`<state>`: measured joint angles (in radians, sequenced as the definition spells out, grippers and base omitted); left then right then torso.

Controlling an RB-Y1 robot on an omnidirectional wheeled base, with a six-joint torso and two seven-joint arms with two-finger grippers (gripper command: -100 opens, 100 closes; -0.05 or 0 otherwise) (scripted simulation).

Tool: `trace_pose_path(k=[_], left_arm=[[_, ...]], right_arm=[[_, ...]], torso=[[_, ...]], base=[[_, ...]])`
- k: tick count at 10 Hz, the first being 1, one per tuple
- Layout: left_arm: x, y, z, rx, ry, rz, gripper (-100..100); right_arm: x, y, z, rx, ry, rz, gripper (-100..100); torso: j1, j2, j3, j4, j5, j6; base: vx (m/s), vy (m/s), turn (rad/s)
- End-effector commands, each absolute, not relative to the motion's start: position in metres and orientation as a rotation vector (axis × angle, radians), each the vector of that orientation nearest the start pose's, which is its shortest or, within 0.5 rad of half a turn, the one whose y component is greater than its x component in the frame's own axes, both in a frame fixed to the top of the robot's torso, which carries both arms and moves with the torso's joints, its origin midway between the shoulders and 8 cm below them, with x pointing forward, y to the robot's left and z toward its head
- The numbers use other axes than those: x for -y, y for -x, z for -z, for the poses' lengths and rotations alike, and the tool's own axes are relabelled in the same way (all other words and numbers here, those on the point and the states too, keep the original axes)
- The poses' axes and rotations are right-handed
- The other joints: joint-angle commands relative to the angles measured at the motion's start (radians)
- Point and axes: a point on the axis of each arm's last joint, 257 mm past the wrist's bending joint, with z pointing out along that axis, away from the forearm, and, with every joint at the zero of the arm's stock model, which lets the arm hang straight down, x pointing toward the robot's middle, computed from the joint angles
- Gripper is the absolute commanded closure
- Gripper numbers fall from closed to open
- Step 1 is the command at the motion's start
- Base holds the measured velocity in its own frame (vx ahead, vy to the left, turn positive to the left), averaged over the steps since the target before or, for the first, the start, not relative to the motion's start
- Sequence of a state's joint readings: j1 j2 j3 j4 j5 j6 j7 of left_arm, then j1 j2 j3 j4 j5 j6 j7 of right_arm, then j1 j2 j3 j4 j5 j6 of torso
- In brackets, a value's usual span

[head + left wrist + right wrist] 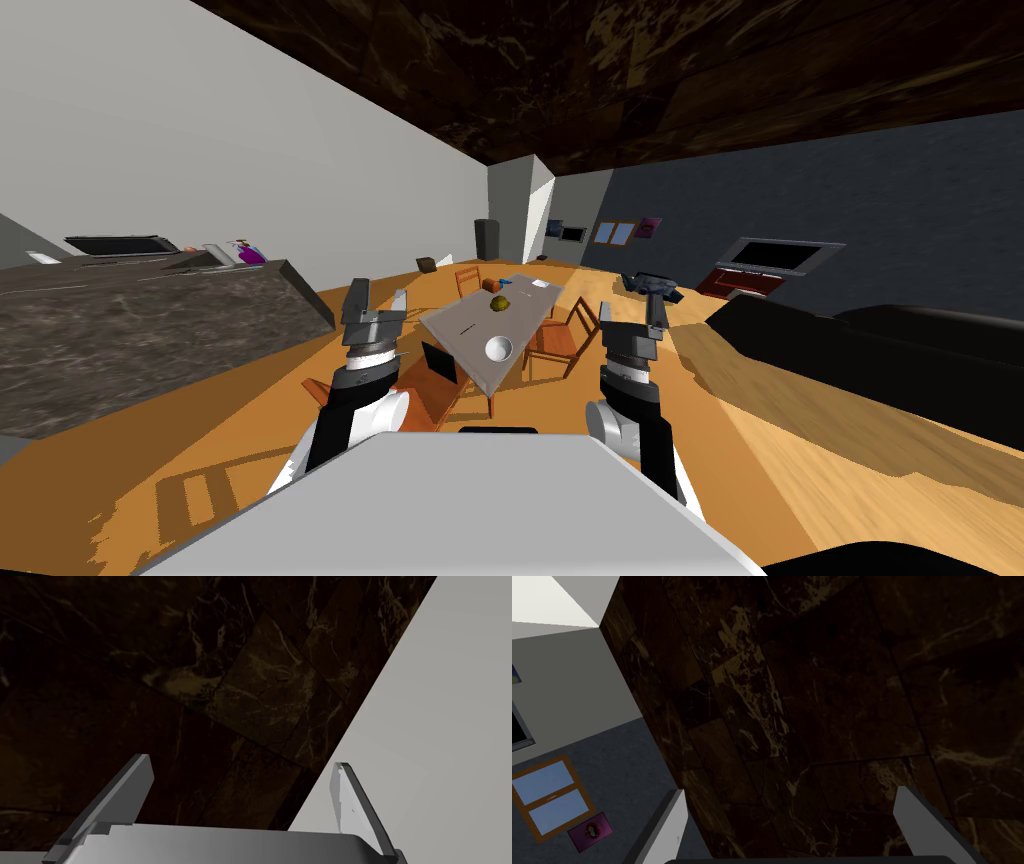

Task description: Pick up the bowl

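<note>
Bowl point(498, 348), white, sits near your end of the grey bench point(462, 322), with your left pincer point(377, 303) and right pincer point(631, 316) both raised, spread wide, clear of it.

Both your arms are raised ahead of the torso, one on each side, with the forearms angled up and forward. Your left gripper point(378, 300) points upward, and its two fingers point(134, 788) are spread wide apart. Your right gripper point(631, 318) also stands upright, its fingers point(671, 823) parted just as widely. The two grippers are well apart from each other, and the left one sits slightly higher in the head view.
</note>
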<state>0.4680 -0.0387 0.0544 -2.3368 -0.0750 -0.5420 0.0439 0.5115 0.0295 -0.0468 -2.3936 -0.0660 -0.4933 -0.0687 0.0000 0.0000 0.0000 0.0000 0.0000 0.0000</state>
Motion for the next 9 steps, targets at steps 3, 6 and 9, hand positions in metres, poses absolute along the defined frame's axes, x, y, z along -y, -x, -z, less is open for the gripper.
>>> trace_pose_path(k=[3, 6, 9], left_arm=[[-0.279, -0.340, -0.051, -0.612, 0.535, 1.293, -100], [-0.284, -0.365, -0.024, -0.702, 0.576, 1.299, -100], [-0.292, -0.386, 0.000, -0.764, 0.627, 1.294, -100]], right_arm=[[0.300, -0.314, -0.070, -0.461, -0.650, -1.378, 0], [0.300, -0.314, -0.070, -0.461, -0.650, -1.378, 0], [0.300, -0.314, -0.070, -0.461, -0.650, -1.378, 0]], torso=[[0.000, 0.001, 0.001, 0.000, 0.000, 0.000], [-0.002, 0.002, 0.001, 0.000, 0.000, 0.000], [-0.003, 0.003, 0.002, 0.001, -0.001, 0.000]], base=[[-0.018, -0.014, 0.006], [-0.038, -0.032, 0.010], [-0.045, -0.039, 0.007]])
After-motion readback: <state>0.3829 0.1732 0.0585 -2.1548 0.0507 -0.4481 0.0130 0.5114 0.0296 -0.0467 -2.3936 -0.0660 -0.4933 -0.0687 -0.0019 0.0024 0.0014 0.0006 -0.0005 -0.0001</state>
